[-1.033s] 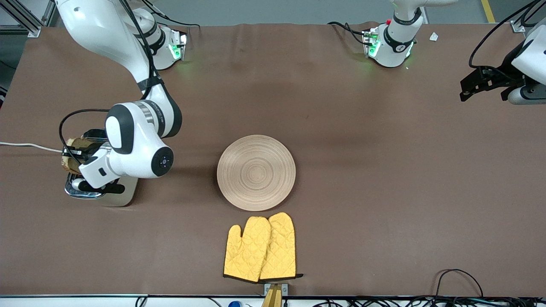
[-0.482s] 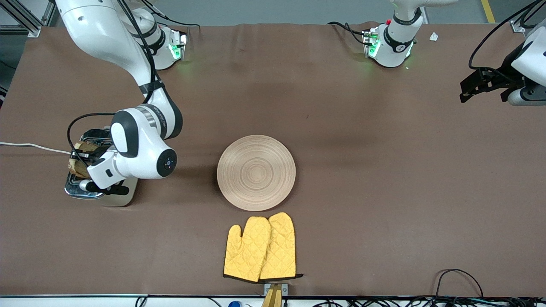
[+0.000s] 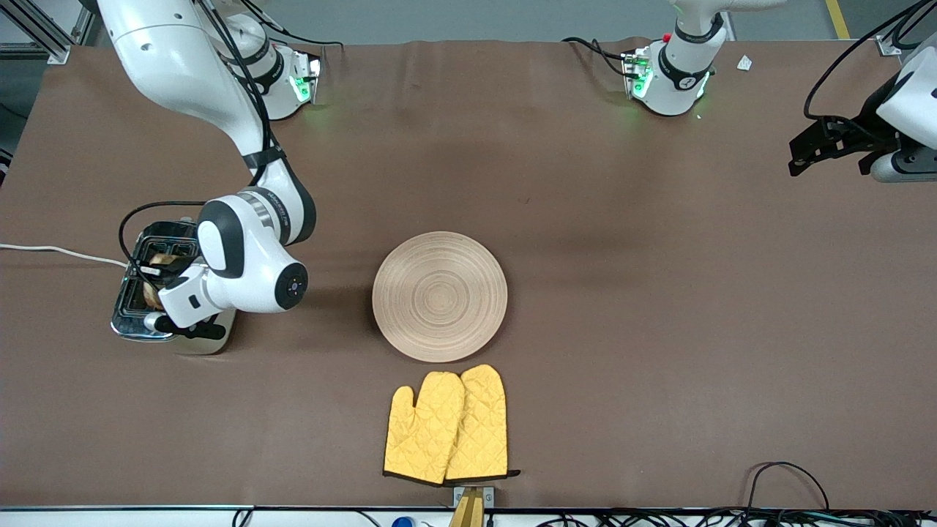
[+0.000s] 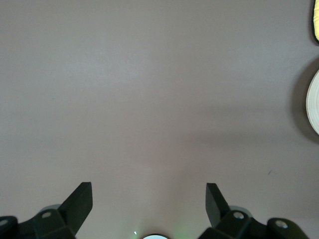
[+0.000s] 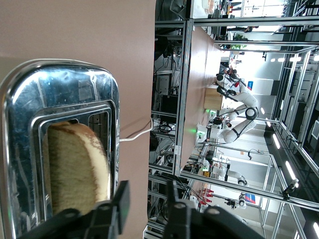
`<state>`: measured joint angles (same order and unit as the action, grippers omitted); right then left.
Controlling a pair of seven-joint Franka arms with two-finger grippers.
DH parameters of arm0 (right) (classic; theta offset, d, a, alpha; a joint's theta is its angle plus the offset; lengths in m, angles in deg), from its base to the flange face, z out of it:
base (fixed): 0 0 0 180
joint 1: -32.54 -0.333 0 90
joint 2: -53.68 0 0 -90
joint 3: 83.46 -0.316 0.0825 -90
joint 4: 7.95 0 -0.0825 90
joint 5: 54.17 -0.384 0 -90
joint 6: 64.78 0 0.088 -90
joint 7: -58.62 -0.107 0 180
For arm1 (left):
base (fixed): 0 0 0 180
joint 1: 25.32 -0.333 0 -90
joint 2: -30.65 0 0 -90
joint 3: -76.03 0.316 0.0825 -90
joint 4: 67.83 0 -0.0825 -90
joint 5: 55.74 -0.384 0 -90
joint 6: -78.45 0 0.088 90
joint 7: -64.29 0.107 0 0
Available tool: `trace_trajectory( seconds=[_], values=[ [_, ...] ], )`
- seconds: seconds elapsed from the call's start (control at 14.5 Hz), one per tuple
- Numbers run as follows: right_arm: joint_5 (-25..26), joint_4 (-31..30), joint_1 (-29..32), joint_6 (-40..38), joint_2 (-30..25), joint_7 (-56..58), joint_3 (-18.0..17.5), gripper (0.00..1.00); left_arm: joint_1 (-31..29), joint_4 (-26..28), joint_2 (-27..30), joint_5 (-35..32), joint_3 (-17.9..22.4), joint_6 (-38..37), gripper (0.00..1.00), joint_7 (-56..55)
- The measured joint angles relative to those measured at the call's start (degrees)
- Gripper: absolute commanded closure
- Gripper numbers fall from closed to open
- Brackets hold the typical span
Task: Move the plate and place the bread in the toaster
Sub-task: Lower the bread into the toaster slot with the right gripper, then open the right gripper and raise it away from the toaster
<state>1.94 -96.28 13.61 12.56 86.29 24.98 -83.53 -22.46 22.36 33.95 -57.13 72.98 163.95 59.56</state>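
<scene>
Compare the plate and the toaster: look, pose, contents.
The plate is a flat, round, pale wooden disc with ring grooves; the toaster is a boxy body with a shiny chrome top. The plate lies bare mid-table; the toaster stands at the right arm's end with the bread upright in a slot. Nothing hangs over the plate; the right gripper is over the toaster. Both rest on the brown table.
</scene>
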Motion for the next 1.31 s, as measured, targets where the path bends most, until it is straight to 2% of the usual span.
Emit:
trace_trajectory(
  seconds=[0.14, 0.28, 0.83, 1.1, 1.31],
  values=[
    [-0.8, 0.4, 0.0, 0.1, 0.0, -0.1, -0.1, 0.05, 0.0, 0.0, 0.0, 0.0, 0.0, 0.0, 0.00, 0.0],
    [-4.1, 1.9, 0.0, 0.2, -0.1, -0.4, -0.1, 0.01, 0.0, 0.0, 0.0, 0.0, 0.0, 0.0, 0.00, 0.0],
    [-27.5, 13.4, 5.1, 1.5, -4.2, 0.3, 0.0, 0.00, 0.1, 0.0, 0.0, 0.0, 0.0, 0.1, 0.00, 0.0],
    [-40.4, 14.4, 11.0, 7.1, -8.1, 0.6, 0.1, 0.00, 0.2, 0.0, -0.1, 0.0, -0.1, 0.1, 0.00, 0.0],
    [-45.0, 14.0, 13.7, 8.9, -13.4, 2.1, 0.1, 0.00, 0.2, 0.0, -0.1, 0.0, -0.1, 0.2, 0.00, 0.1]
  ],
)
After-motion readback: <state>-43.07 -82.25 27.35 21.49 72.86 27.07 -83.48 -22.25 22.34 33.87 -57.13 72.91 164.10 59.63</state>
